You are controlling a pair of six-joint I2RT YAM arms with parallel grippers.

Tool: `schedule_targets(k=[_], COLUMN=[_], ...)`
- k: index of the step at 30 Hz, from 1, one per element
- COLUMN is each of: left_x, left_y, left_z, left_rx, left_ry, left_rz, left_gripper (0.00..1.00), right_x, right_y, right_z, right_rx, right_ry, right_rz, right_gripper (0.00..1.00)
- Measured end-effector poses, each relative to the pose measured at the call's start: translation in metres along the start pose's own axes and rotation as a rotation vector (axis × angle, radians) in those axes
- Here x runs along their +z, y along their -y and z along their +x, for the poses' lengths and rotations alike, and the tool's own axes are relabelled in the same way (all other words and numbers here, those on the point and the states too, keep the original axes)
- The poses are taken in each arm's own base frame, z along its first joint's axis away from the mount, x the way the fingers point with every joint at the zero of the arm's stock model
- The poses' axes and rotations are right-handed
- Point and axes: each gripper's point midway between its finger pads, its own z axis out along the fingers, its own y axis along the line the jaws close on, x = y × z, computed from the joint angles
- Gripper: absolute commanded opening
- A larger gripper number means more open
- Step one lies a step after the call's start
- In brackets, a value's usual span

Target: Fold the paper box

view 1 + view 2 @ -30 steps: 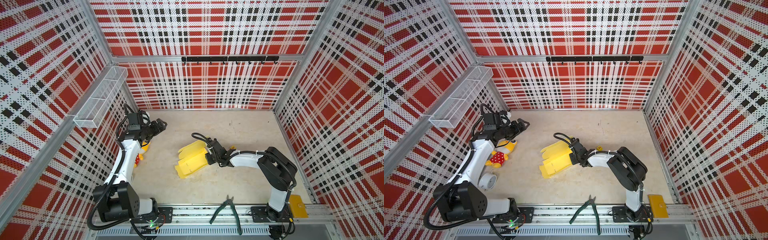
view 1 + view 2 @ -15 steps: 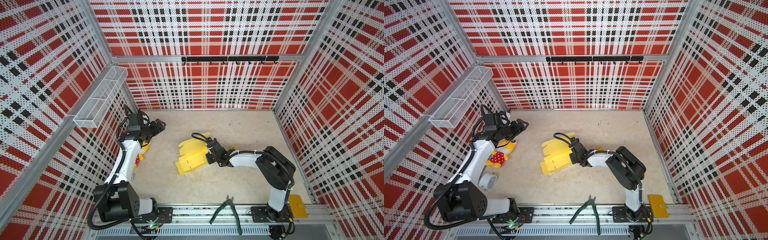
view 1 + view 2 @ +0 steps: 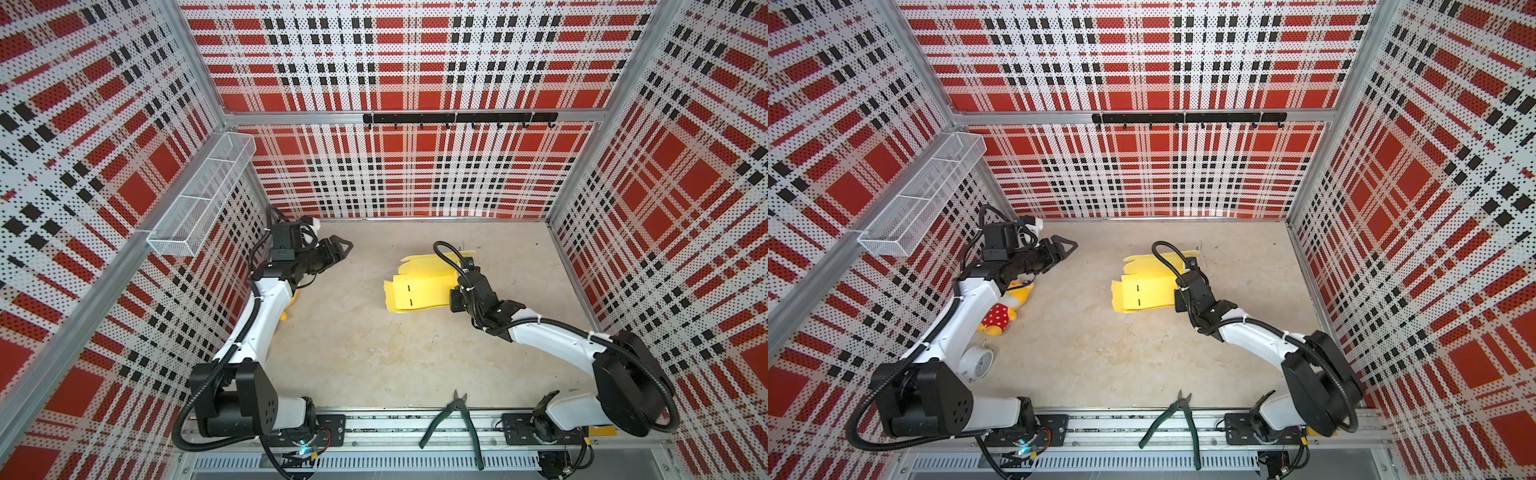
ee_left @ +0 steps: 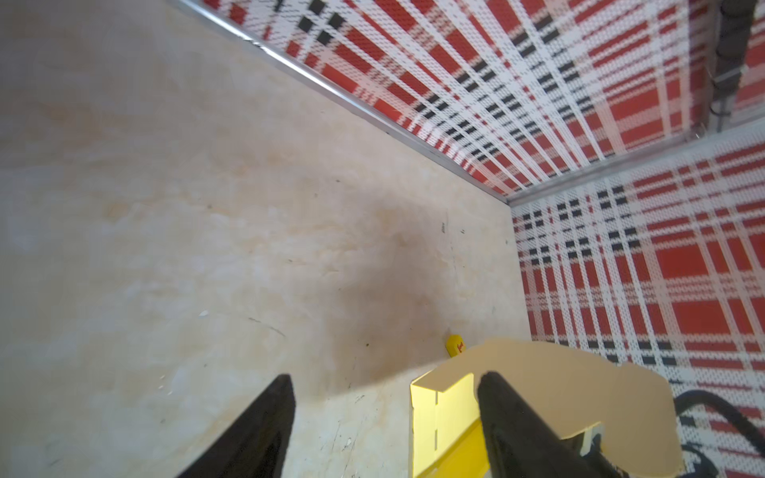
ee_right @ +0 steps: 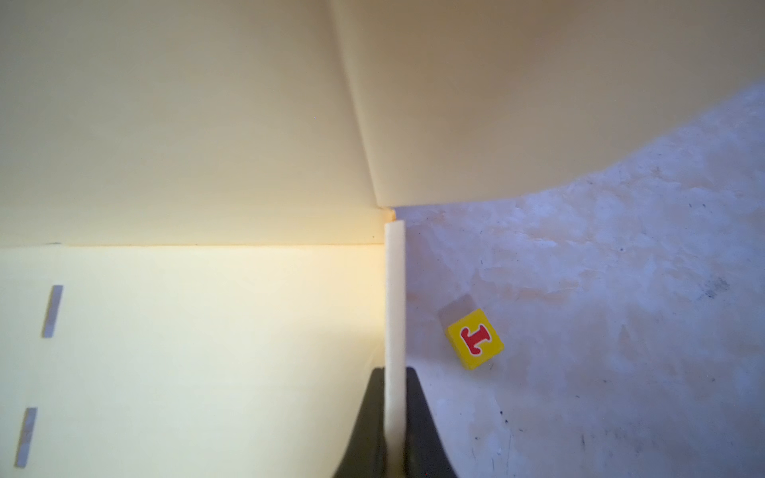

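Where a second ago its jaws stood half open beside the sheet, the right gripper (image 5: 394, 374) is now clenched on the paper box (image 3: 419, 286), pinching a thin side flap that the right wrist view shows edge-on between the fingers.

The box is held up off the table, near the middle. It has been drawn a little toward the back wall and the right since the earlier views. Its slotted main panel is lifted and tilted. Behind it, the far panel with rounded tabs (image 3: 432, 259) now stands tilted up off the surface.

The left gripper (image 3: 343, 249) hovers near the left wall, well apart from the box. It has edged slightly toward the middle and its jaws have narrowed, yet they remain parted and hold nothing.

A small yellow cube (image 5: 476, 337) with a red letter rests on the table below the pinched flap, not touching it.

Reading: the grasp on the flap appears secured, so raising this side wall can begin. The task looks early, as no wall is yet locked into the slots. The cube sits close enough to be knocked if the box is lowered. The left arm would need to cross the table to steady the panel.
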Motion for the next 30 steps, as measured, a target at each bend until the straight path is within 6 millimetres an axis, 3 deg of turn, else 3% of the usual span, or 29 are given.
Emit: schedule_targets(k=[3,4,10,20,30], left_x=[0.011,0.014,0.030,0.061,0.071], left_y=[0.012,0.014,0.029,0.048,0.048], left_z=[0.014,0.019,0.044,0.086,0.097], left_rx=[0.013,0.013,0.019,0.015,0.025], left_ry=[-0.045,-0.055,-0.125,-0.242,-0.269], left_rz=[0.045,0.050,0.092,0.134,0.127], left_gripper=[0.03,0.00,0.00,0.00,0.00], right_x=[0.000,0.000,0.002,-0.007,-0.011], right_y=[0.002,0.003,0.007,-0.007,-0.016], right_z=[0.004,0.007,0.024,0.018,0.005], right_rx=[0.015,0.018,0.022,0.017,0.020], right_ry=[-0.008,-0.013,-0.047,-0.019,0.008], right_rz=[0.010,0.014,0.023,-0.019,-0.037], right_gripper=[0.00,0.00,0.00,0.00,0.00])
